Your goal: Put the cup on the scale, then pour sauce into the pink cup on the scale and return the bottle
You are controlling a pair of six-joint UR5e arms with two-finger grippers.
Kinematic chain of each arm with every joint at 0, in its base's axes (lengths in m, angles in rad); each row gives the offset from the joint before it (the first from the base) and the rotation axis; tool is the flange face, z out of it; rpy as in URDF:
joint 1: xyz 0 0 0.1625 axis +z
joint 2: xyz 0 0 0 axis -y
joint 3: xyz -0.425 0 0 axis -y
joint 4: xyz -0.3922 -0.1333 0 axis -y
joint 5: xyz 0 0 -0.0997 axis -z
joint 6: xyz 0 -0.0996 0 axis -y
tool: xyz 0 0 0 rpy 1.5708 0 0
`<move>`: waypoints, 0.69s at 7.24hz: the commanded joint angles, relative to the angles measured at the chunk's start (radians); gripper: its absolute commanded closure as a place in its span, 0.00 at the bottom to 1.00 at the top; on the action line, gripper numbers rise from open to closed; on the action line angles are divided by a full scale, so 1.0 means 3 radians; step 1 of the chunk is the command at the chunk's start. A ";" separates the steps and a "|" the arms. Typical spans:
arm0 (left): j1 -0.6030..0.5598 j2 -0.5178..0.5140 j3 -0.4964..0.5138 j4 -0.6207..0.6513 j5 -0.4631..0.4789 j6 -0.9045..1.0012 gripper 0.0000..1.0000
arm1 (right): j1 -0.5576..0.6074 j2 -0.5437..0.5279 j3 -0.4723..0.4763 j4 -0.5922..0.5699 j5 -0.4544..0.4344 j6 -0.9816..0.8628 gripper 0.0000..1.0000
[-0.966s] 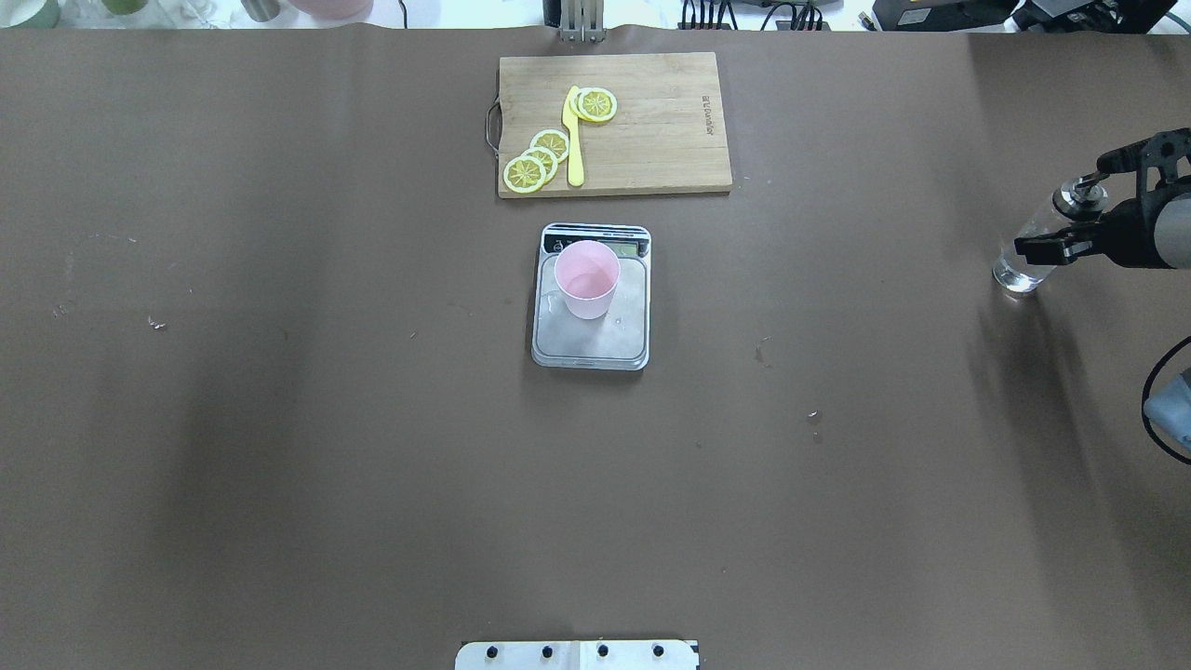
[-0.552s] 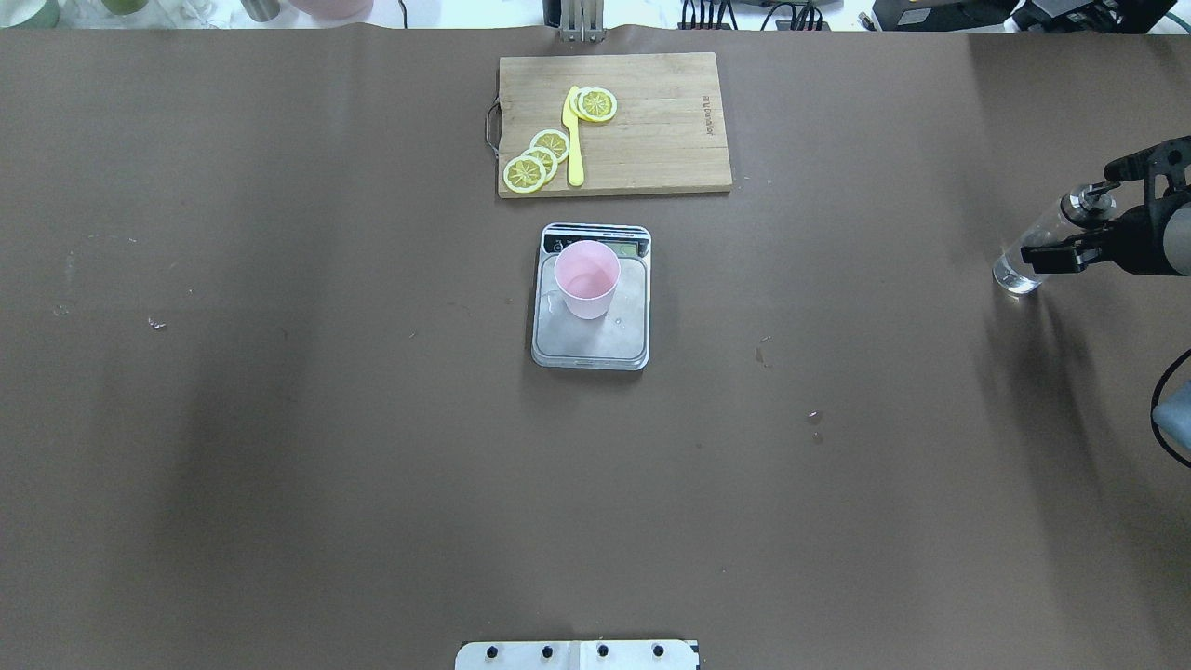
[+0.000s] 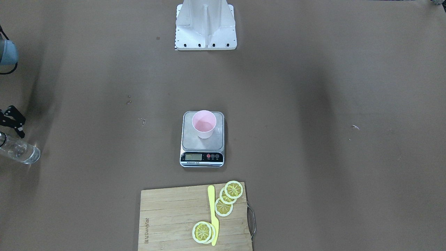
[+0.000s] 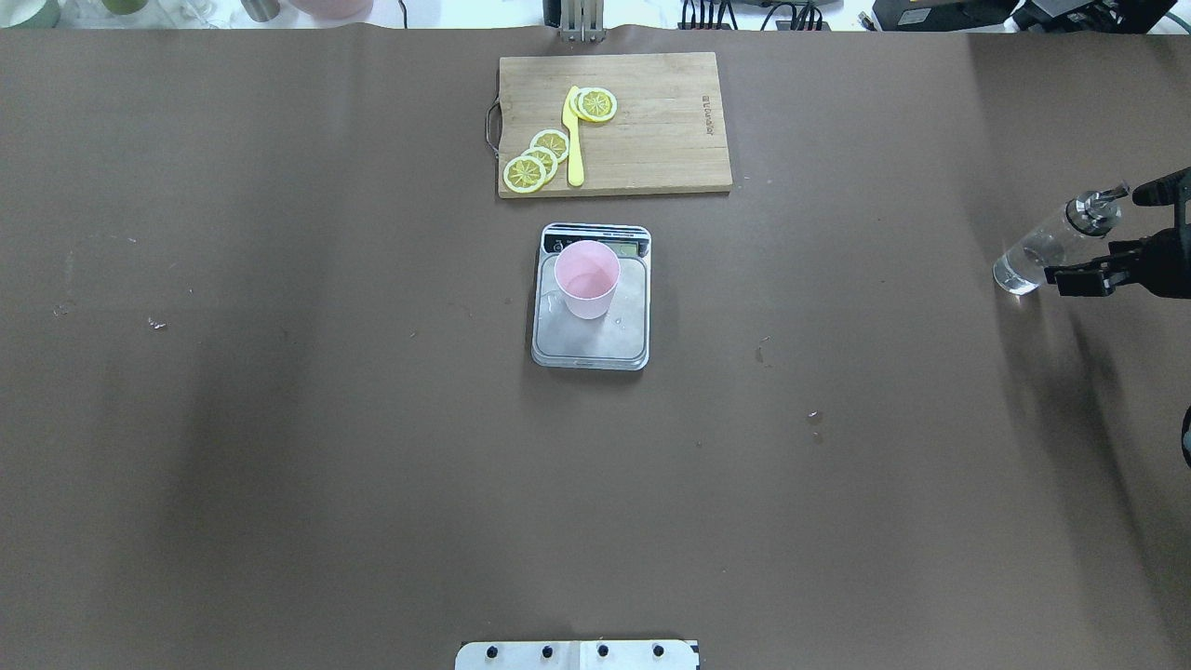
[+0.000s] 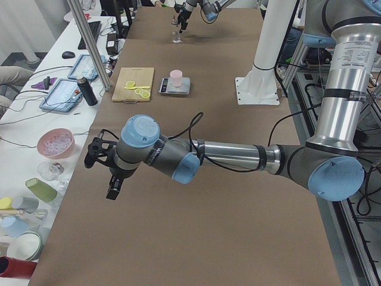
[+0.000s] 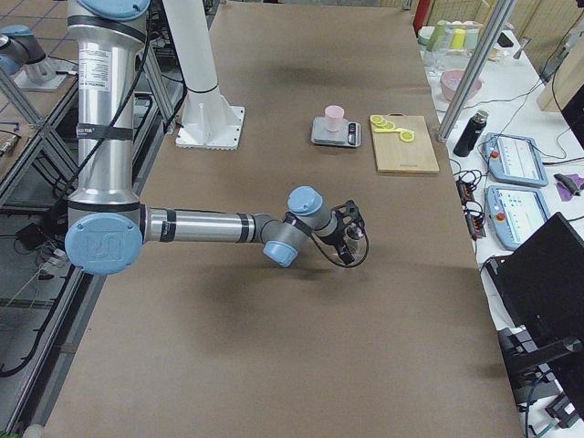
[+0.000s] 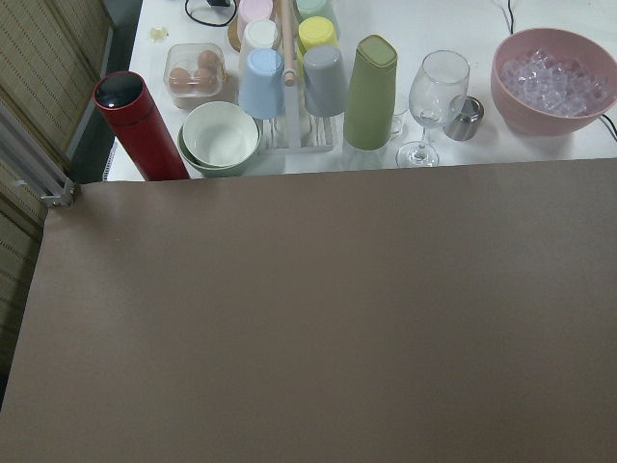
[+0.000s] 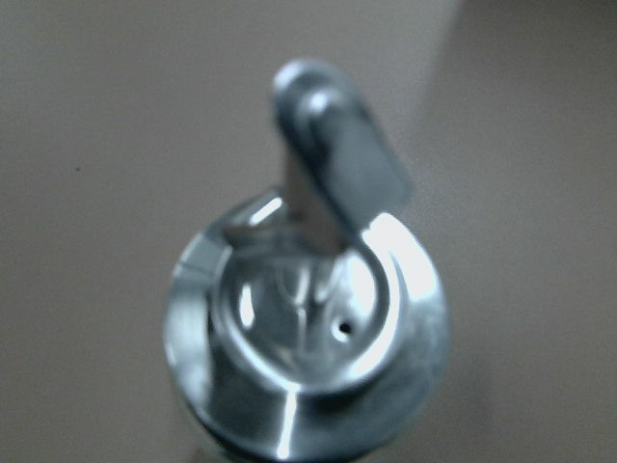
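Glass bottle (image 4: 1047,249) stands upright at the table's right edge.
Right gripper (image 4: 1098,237), fingers spread, sits just beside it. Pink cup (image 4: 586,277) stands on the kitchen scale (image 4: 592,349), mid-table. The left gripper (image 5: 101,173) is spread.

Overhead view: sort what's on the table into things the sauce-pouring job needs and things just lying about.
For the job: pink cup, standing on the scale; glass bottle near the table's right edge.

Just lying about: cutting board; lemon slices and yellow knife on that board.
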 commanded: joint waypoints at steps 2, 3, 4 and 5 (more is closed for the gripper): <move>0.0000 0.0005 -0.0026 0.0000 -0.0005 -0.0005 0.02 | 0.0014 -0.0348 0.0120 0.0282 0.0044 0.0009 0.00; 0.0000 0.0005 -0.0037 0.0000 -0.0005 -0.0005 0.02 | 0.0024 -0.0476 0.0252 0.0282 0.0055 0.0009 0.00; 0.0000 0.0030 -0.0042 -0.0005 -0.0005 -0.0005 0.02 | 0.0110 -0.0619 0.0375 0.0277 0.0171 0.0004 0.00; 0.0000 0.0036 -0.0042 -0.0005 -0.0005 0.0000 0.02 | 0.0364 -0.0742 0.0478 0.0262 0.0451 -0.0017 0.00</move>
